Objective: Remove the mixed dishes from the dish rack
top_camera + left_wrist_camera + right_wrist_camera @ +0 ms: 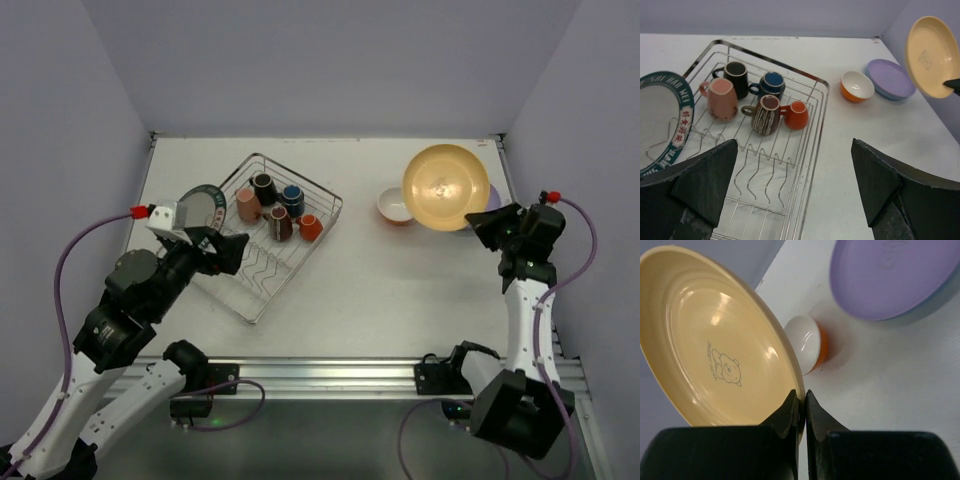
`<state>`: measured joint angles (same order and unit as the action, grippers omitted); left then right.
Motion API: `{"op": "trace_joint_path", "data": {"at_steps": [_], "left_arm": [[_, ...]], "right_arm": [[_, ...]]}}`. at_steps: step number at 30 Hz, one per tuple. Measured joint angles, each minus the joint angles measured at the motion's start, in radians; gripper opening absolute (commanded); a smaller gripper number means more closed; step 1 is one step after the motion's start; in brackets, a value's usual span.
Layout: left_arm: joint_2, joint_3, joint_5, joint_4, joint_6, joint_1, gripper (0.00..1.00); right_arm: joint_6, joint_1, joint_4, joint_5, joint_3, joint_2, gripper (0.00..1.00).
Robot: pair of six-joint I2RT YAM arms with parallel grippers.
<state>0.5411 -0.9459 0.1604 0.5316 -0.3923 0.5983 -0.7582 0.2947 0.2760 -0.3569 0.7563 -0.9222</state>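
Yellow plate (715, 355) — pinched in right hand (802, 399).

Glossy yellow plate (715, 340); shiny metal wire dish rack (805, 145).

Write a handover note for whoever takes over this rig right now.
Left gripper: open, empty, hovering at the near side of the rack.
Right gripper: shut on the rim of the yellow plate, held tilted in the air over the table's right side.
Done: the orange bowl stands on the table beside the lavender plate, which seems to lie on a blue one.
Left: set the yellow plate down, then take out the patterned plate at the rack's left end and the five mugs.
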Motion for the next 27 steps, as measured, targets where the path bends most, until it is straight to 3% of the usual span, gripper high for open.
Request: {"op": "trace_joint_path", "data": {"at_steps": [3, 9, 21, 27], "left_arm": [[-0.071, 0.089, 0.067, 0.002, 0.02, 0.0, 1.0], [-0.154, 0.261, 0.138, 0.0, 0.035, 0.0, 1.0], [-0.179, 0.275, 0.133, -0.018, 0.046, 0.0, 1.0], [-0.178, 0.288, 0.122, -0.023, 0.047, 0.0, 1.0]], "right_arm": [[-0.087, 0.128, -0.066, 0.018, -0.016, -0.106, 0.0], [-0.149, 0.174, -0.083, 0.111, 0.092, -0.399, 0.0], [-0.087, 0.179, -0.087, 0.212, 0.346, -0.788, 0.0], [-0.067, 0.178, -0.079, 0.214, 0.363, -0.866, 0.0]]}}
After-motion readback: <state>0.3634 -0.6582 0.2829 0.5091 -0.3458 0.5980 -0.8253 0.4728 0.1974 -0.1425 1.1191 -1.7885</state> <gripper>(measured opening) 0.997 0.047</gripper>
